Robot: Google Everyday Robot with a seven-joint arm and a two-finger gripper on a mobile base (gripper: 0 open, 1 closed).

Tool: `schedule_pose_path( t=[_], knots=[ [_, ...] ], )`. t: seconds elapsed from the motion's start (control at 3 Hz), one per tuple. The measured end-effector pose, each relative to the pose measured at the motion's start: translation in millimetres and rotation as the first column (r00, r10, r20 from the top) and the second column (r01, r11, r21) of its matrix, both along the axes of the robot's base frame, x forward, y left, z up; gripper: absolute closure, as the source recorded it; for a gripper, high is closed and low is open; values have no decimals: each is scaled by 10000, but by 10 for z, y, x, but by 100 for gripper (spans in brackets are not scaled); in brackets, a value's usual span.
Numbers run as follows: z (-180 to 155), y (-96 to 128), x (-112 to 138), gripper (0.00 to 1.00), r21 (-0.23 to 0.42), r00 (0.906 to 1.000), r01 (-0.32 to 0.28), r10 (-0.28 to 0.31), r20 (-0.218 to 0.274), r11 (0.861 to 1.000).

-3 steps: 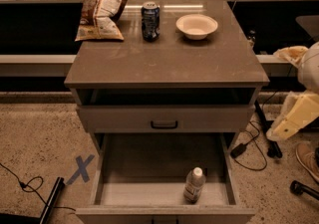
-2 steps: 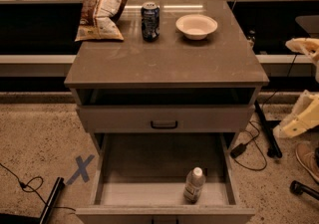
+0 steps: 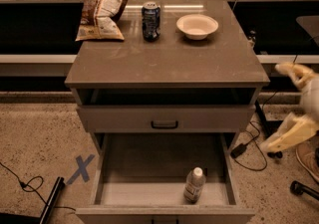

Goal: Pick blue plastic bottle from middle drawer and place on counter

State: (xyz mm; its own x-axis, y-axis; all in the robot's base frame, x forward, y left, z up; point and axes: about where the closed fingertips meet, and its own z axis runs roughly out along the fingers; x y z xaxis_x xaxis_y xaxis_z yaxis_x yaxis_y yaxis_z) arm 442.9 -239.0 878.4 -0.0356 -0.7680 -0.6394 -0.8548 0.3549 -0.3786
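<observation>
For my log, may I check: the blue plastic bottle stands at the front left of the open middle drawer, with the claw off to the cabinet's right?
Not quite. The camera view shows the blue plastic bottle at the front right of the middle drawer, not left. The claw is indeed right of the cabinet.

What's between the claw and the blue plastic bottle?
Camera view: the middle drawer's right wall and a black cable separate the claw, at far right, from the blue plastic bottle.

One bottle (image 3: pixel 194 185); one hand (image 3: pixel 295 104), right edge
</observation>
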Motion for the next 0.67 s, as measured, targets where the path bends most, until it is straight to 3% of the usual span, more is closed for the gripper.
schedule_pose_path(
  t=[0.33,0.67],
  knots=[
    [-598,43,16,0,533,9998,-165,170,-87,9984],
    [-982,47,26,0,703,9986,-512,500,195,9962]
  ],
)
